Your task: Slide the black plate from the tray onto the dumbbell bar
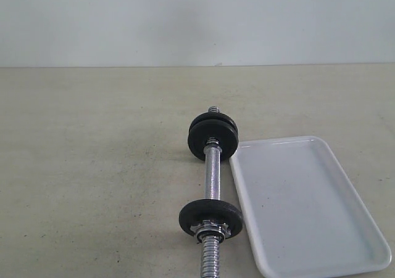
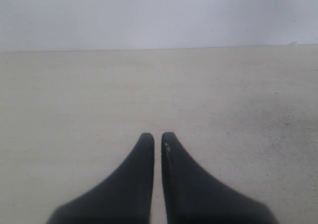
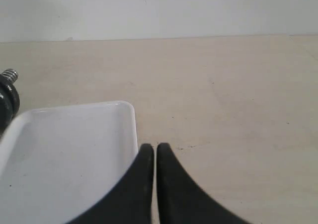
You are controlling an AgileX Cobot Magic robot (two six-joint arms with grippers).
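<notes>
Starting nearest me, both hands are clenched on nothing: the left hand (image 2: 155,134) looks over bare surface (image 1: 92,167) with the dumbbell bar (image 1: 212,179) outside its view, and the right hand (image 3: 151,145) hangs just beside a corner of the tray (image 1: 308,210).

The bar's near threaded end (image 1: 210,256) juts past a chrome star nut (image 1: 211,230), which is seated against a single black disc (image 1: 196,216). The tray lies just beside the bar's middle on the right-arm side, and it is bare. I therefore judge the black plate (image 1: 197,136) to be one of the two discs pressed together at the bar's far end. I cannot tell which one.

Beyond that pair I see only a short threaded tip (image 1: 213,110) and no nut. A knock could roll the bar on its round discs, and an unlocked plate could creep off the tip. Clipping the tray's rim would shove the light tray into the bar.

The discs are matte and cast-looking, with raised rims. The bar is bright chrome. The tray is glossy white plastic with rounded corners, and the surface is pale and scuffed.
</notes>
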